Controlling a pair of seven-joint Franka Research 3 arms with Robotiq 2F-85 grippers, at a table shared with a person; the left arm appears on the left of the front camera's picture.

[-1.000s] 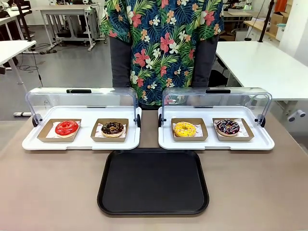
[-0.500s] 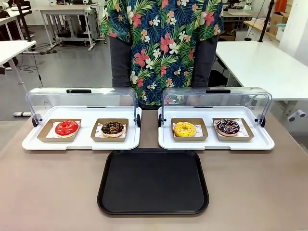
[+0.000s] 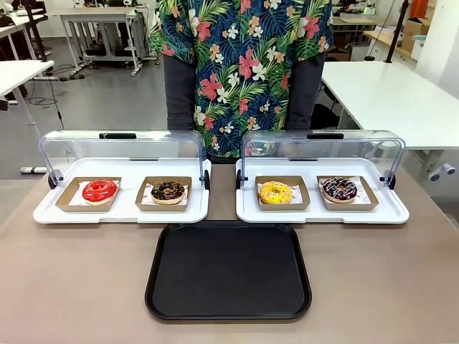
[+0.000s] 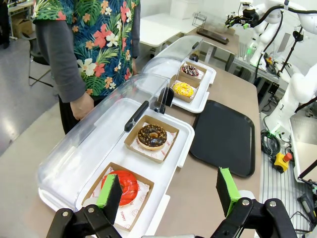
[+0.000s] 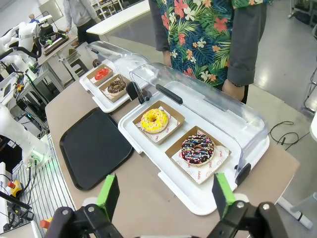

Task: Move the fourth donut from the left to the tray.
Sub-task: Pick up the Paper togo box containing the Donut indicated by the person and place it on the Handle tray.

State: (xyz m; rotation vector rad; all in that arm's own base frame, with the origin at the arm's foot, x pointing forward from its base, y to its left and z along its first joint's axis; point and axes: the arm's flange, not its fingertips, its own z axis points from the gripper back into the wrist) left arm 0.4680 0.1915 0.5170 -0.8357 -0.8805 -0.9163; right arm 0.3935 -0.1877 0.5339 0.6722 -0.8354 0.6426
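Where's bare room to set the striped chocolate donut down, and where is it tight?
The whole black tray is bare, bordered by the left white tray and right white tray. Table on either side is free too. Crowded: the right one, where the fourth donut sits close beside the yellow donut.

The tray point(image 3: 228, 272) lies front-centre on the bench point(image 3: 72, 287). Behind it sit the left lidded tray point(image 3: 122, 215) and right lidded tray point(image 3: 323, 216), side by side. The fourth donut point(image 3: 339, 188) lies in a dish point(image 3: 367, 202) at the latter's right end.
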